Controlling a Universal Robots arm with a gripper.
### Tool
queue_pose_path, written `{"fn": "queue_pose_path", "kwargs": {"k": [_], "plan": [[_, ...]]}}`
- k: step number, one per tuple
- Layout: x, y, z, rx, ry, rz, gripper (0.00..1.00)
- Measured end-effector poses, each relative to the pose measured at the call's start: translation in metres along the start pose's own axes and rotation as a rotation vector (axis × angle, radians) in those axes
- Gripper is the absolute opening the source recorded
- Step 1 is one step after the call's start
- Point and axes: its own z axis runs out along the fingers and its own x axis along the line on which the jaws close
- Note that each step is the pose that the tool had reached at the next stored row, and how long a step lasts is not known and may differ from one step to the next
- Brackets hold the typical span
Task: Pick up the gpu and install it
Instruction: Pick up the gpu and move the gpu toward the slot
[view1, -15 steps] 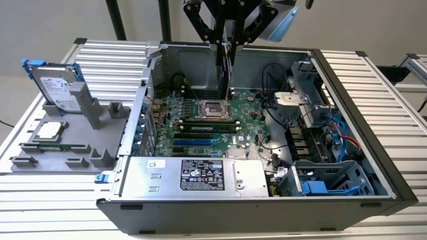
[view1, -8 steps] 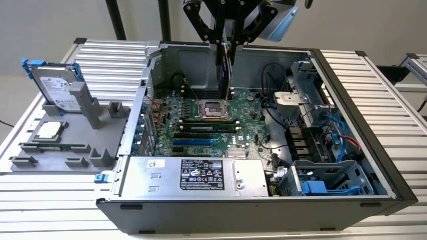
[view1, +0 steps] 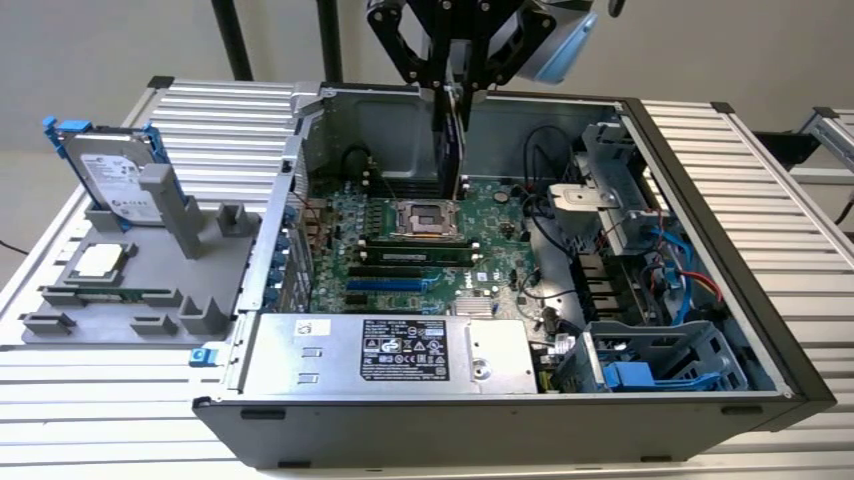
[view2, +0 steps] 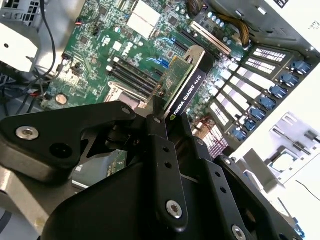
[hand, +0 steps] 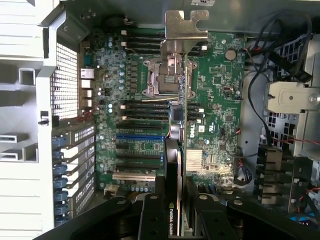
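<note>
My gripper (view1: 451, 92) hangs above the open computer case (view1: 694, 250) and is shut on the gpu (view1: 451, 145). The card hangs edge-on over the motherboard (view1: 400, 255), above the processor socket (view1: 424, 215). In the second wrist view the gpu (view2: 184, 86) shows its green board on one face and its black shroud on the other, clamped between my black fingers (view2: 159, 131). In the first wrist view the gpu (hand: 179, 125) runs away from my gripper (hand: 177, 197), with its silver bracket (hand: 186, 31) at the far end. It is held clear of the expansion slots (hand: 140, 150).
A grey fixture (view1: 120, 300) at the exterior view's left holds a hard drive with blue rails (view1: 114, 175), a processor (view1: 100, 262) and a memory stick (view1: 107, 296). The power supply (view1: 387, 350), drive cage (view1: 654, 360) and loose cables (view1: 667, 270) crowd the case.
</note>
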Motion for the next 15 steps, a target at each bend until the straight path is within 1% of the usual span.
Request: {"fn": "queue_pose_path", "kwargs": {"k": [15], "plan": [[0.0,0.0,0.0,-0.0005,-0.0026,-0.044,0.0]]}}
